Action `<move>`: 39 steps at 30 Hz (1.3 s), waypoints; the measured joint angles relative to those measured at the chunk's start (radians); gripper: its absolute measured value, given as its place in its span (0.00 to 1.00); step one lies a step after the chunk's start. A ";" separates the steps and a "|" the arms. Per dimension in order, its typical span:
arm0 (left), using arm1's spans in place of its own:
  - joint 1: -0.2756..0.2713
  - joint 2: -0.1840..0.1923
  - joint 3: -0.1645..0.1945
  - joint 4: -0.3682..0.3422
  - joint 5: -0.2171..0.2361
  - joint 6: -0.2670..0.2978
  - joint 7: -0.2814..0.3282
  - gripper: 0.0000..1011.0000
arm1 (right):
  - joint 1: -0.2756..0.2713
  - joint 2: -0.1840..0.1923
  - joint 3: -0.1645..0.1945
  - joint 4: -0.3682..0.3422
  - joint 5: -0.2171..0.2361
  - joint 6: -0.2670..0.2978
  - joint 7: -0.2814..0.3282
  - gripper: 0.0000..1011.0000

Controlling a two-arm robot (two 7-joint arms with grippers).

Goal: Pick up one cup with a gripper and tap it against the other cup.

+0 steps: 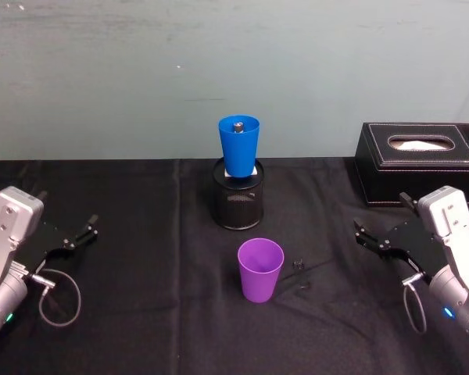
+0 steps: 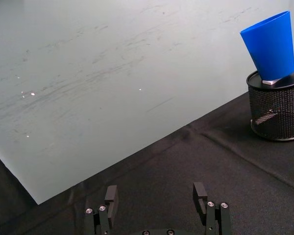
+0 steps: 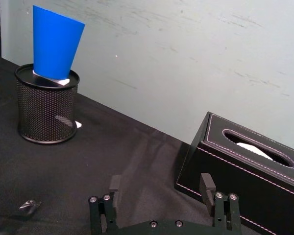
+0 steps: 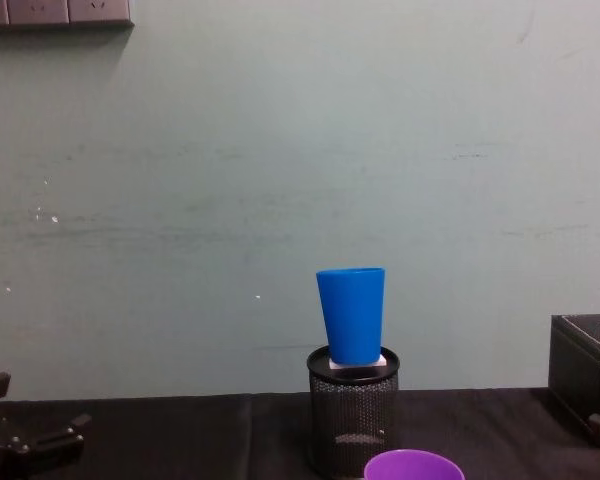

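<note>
I see nothing done yet: the purple cup stands untouched on the worktop, the blue cup sits atop the mesh holder behind it, and the left gripper and right gripper flank them, jaws wide, empty.

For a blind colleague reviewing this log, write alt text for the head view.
A purple cup stands upright on a black-clothed table, in front of a blue cup perched on a black mesh pen holder. The left gripper and right gripper sit open at either side, touching nothing; a black tissue box is at far right.
</note>
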 joint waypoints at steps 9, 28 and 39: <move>0.000 0.000 0.000 0.000 0.000 0.000 0.000 0.99 | 0.000 0.000 0.000 0.000 0.000 0.000 0.000 0.99; 0.000 0.000 0.000 0.000 0.000 0.000 0.000 0.99 | -0.022 0.004 0.044 -0.056 0.021 -0.053 0.038 0.99; 0.000 0.000 0.000 0.000 0.000 0.000 0.000 0.99 | -0.192 0.103 0.070 -0.159 0.200 -0.136 0.314 0.99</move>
